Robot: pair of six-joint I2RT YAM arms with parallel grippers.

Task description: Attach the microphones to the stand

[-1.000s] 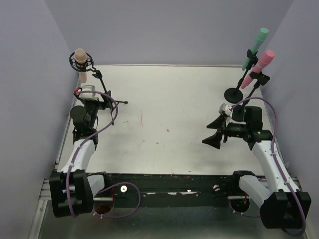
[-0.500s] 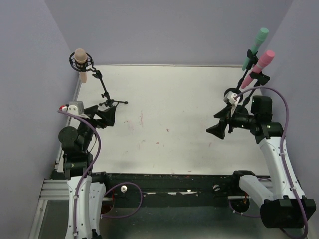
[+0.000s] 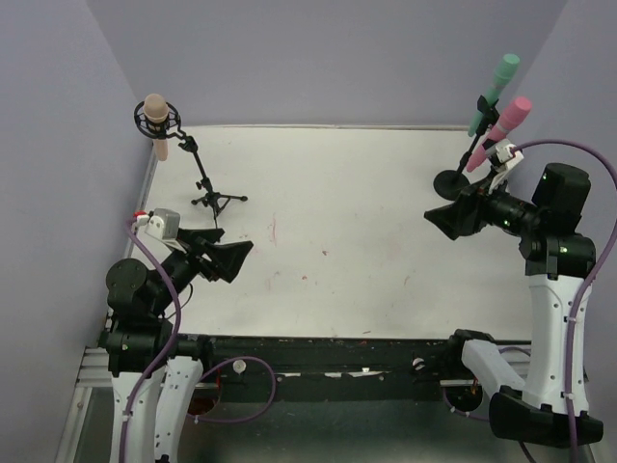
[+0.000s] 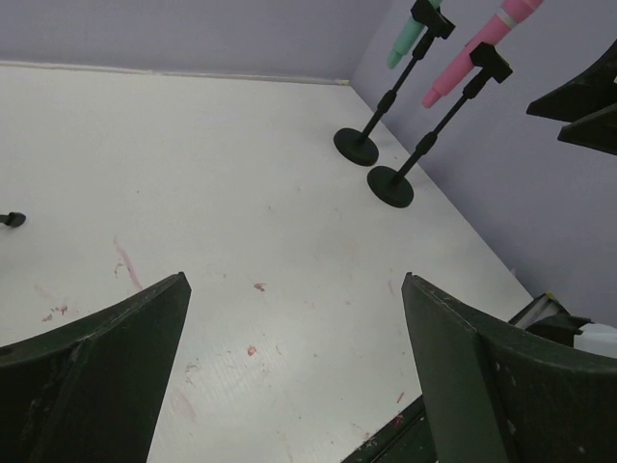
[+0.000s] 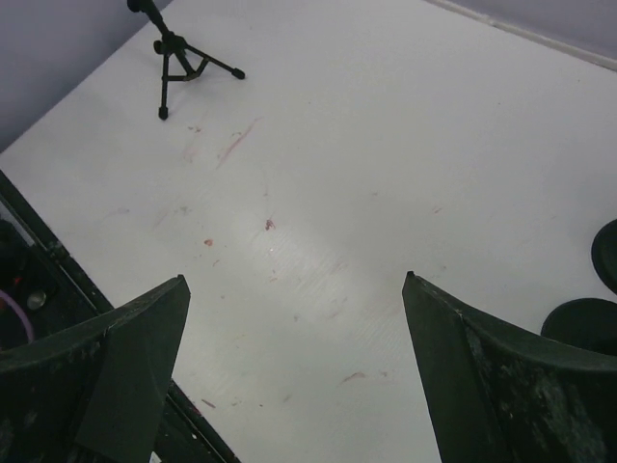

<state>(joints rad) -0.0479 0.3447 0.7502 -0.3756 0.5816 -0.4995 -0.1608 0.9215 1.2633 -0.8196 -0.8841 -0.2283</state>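
Note:
The pale peach microphone [image 3: 155, 121] sits in the ring mount of a black tripod stand [image 3: 207, 189] at the back left. The mint green microphone [image 3: 496, 87] and the pink microphone [image 3: 502, 126] are clipped on two round-based stands [image 3: 453, 181] at the back right; the left wrist view shows the green microphone [image 4: 405, 39] and the pink microphone [image 4: 472, 60] there too. My left gripper [image 3: 241, 262] hovers open over the near left of the table, empty [image 4: 294, 280]. My right gripper [image 3: 440, 224] is raised in front of the pink microphone's stand, open and empty [image 5: 294, 280].
The white table [image 3: 337, 222] has faint red marks. Purple walls close in the left, back and right. A black rail [image 3: 337, 352] runs along the near edge. The tripod's feet [image 5: 174, 60] and the round bases [image 5: 581, 323] show in the right wrist view.
My left arm drew back from the tripod stand toward the near edge. My right arm rose and swung back toward the right wall. All microphones stayed in place.

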